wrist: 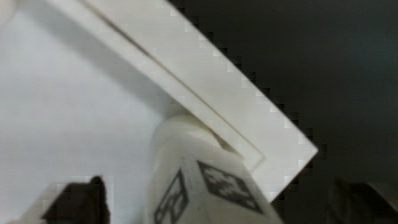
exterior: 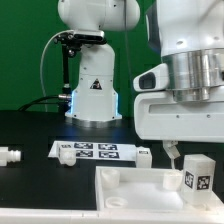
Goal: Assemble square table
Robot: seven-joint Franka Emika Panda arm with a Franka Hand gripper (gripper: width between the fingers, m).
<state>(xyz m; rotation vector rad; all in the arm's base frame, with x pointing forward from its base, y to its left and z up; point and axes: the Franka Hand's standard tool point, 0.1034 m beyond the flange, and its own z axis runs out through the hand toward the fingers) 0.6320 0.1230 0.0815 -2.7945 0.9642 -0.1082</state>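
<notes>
The white square tabletop (exterior: 135, 198) lies at the front of the exterior view, with a raised corner socket (exterior: 108, 176) on its left. A white tagged leg (exterior: 197, 172) stands upright on the tabletop's right corner. My gripper (exterior: 188, 160) hangs over this leg with its jaws straddling it. In the wrist view the leg (wrist: 205, 185) stands between the two dark fingers (wrist: 80, 200), with a gap showing beside it. The tabletop's surface (wrist: 71, 110) and raised edge (wrist: 196, 80) fill that view. The gripper looks open.
The marker board (exterior: 95, 151) lies behind the tabletop. Another white leg (exterior: 12, 156) lies at the exterior view's far left. A small white part (exterior: 145, 155) sits by the marker board's right end. The robot base (exterior: 93, 95) stands at the back.
</notes>
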